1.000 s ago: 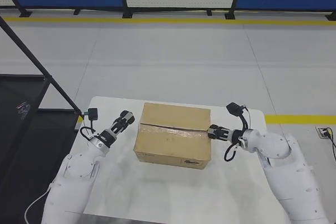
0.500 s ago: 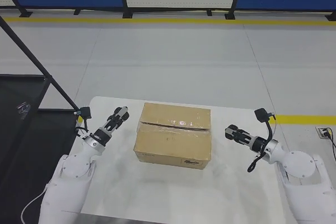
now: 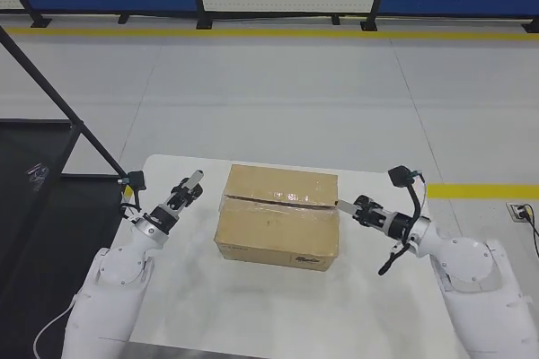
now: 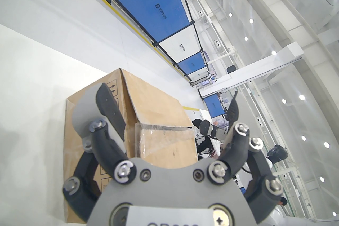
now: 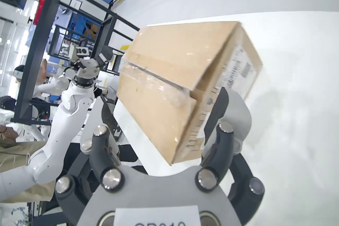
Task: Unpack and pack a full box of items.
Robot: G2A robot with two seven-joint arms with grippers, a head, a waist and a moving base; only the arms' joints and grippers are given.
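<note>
A closed brown cardboard box (image 3: pixel 278 215), its top seam sealed with clear tape, sits in the middle of the white table (image 3: pixel 377 296). My left gripper (image 3: pixel 194 183) hovers off the box's left end, a short gap away, and is open; in its wrist view the left gripper (image 4: pixel 172 110) frames the box (image 4: pixel 159 115) beyond its spread fingers (image 4: pixel 110 107). My right gripper (image 3: pixel 345 206) is open at the box's right end. In its wrist view the right gripper (image 5: pixel 164 110) has the box (image 5: pixel 180 65) corner between its fingers (image 5: pixel 222 107); I cannot tell whether they touch.
A black metal frame (image 3: pixel 36 81) and a dark platform (image 3: pixel 27 224) stand left of the table. A yellow floor line (image 3: pixel 494 190) runs to the right. The table's front part is bare white surface. The left arm (image 5: pixel 71 105) appears beyond the box in the right wrist view.
My right gripper pulled back from the box's right end, then returned to it. The left gripper shifted slightly farther away from the box. The box stayed in place.
</note>
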